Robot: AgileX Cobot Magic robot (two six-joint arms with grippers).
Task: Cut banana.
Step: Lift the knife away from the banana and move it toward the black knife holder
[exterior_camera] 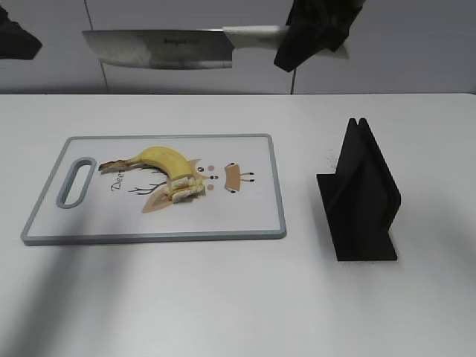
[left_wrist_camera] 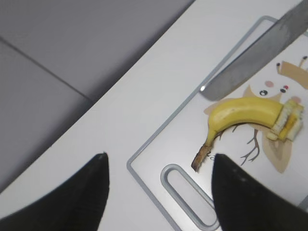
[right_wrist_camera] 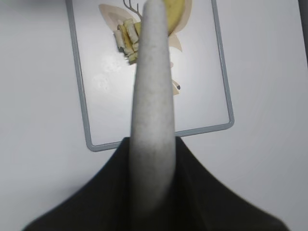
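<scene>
Nearest the exterior camera: bare white counter (exterior_camera: 223,312) along its front edge. Behind it, toward the right edge, a black knife stand (exterior_camera: 358,195), upright and with nothing in it.

Cutting board (exterior_camera: 156,227), grey-rimmed with printed deer drawings, lies left of centre, handle slot toward the left edge. The banana (exterior_camera: 160,161) rests on the middle of the board, stem pointing at the handle slot, cut end toward the right. A few thin slices (exterior_camera: 186,189) lean against that cut end, touching it.

Right gripper (exterior_camera: 316,33): clamped around the pale handle of the knife (exterior_camera: 160,48). The blade is held level, well above the board near the back edge, tip pointing left. The right wrist view shows the handle running out between the dark fingers, over the slices.

Left gripper (left_wrist_camera: 159,190): jaws spread wide, nothing between them. Wrist view shows it above the handle-slot end of the board, touching neither banana nor board. The exterior view shows only a dark scrap at the top-left corner.

Risks, as judged:
- Banana is unrestrained; a downward cut could roll or skid it along the board, since it is curved and sits on its side.
- Blade hangs over the whole fruit, not lined up with the cut end; a straight descent could land mid-banana.
- Loose slices could stick to the blade and get dragged off the board.
- If the left gripper moves in to steady the stem, it enters the blade's path.
</scene>
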